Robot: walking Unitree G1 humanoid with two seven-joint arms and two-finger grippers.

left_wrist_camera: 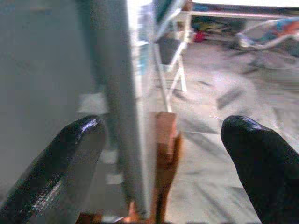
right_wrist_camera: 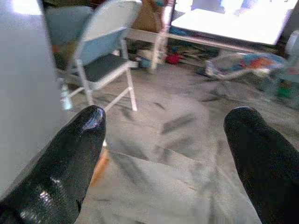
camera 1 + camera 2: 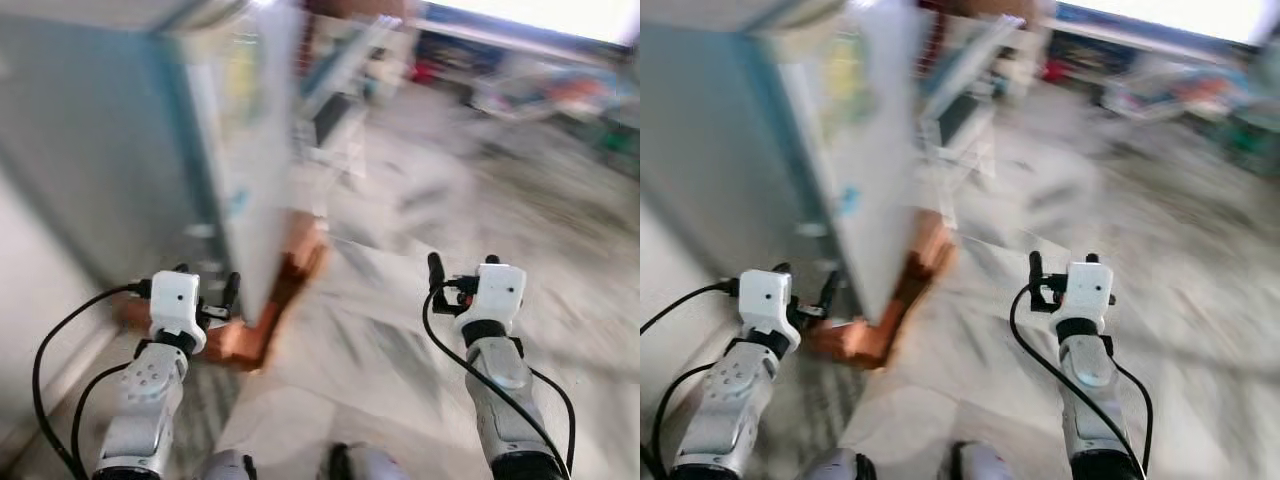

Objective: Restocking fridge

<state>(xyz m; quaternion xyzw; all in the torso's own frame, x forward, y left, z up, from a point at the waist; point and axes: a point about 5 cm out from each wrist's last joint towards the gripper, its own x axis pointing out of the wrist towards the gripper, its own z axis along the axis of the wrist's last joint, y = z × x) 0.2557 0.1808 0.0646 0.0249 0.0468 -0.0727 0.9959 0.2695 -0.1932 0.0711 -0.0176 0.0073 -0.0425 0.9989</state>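
The whole picture is blurred by motion. A tall grey fridge (image 3: 100, 130) stands at my left, with a pale door or side panel (image 3: 255, 150) edge-on toward me. It rests on an orange-brown wooden base (image 3: 270, 320). My left gripper (image 3: 207, 280) is raised just in front of the fridge's lower corner, open and holding nothing; in the left wrist view its fingers (image 1: 70, 158) frame the panel's edge. My right gripper (image 3: 463, 268) is held up over the bare floor to the right, open and holding nothing, with its fingers (image 2: 70, 158) wide apart.
A folding chair (image 2: 100, 56) stands beyond the fridge. Farther back are a white table (image 2: 233, 23) and colourful clutter (image 2: 243, 63) on the floor. Grey stone floor (image 3: 430, 200) stretches ahead and to the right.
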